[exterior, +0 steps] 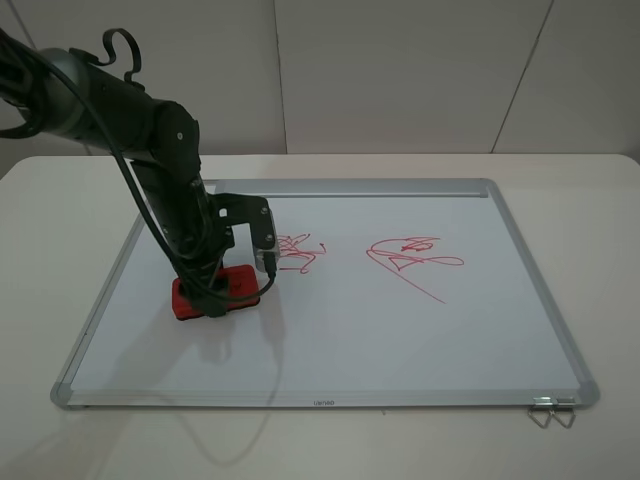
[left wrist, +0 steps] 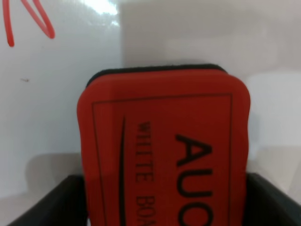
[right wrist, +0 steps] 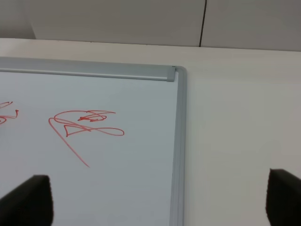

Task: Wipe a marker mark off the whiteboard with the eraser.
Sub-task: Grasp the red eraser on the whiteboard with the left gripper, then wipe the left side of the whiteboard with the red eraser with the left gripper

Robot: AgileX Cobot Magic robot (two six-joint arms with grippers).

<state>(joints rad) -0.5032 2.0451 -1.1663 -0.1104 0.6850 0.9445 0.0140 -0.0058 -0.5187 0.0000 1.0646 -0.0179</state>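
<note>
Tool: the left gripper (exterior: pixel 214 293) is down on the whiteboard (exterior: pixel 330 400), its jaws set against two opposite sides of the eraser (left wrist: pixel 164 141) and gripping it.
Eraser position: flat on its black felt on the left part of the board, just beside the marker mark (exterior: pixel 300 252), to its left and a little nearer the front; whether it touches the strokes cannot be told.
Mark: a small red star-like scribble, unwiped, left of the board's middle.
Neighbour: a wider scribble (exterior: pixel 415 258) with a loop and a long diagonal stroke lies right of the middle, well apart from the eraser.
In the way: the left arm (exterior: pixel 150 140) and its black cable (exterior: pixel 272 330) cover much of the eraser and the mark's left edge in the high view.
Around: a metal clip (exterior: pixel 550 412) lies at the board's front right corner on the pale table (exterior: pixel 560 170); a small dark logo (exterior: pixel 322 402) sits on the front frame.
Left wrist view only: black fingers (left wrist: pixel 47 205) flank the eraser (part of its lettering reads clearly here), with one red loop (left wrist: pixel 28 21) beyond.
Right wrist view only: the right gripper (right wrist: pixel 156 200), missing from the high view, has its jaws wide apart and holds nothing, above the board's right edge.
</note>
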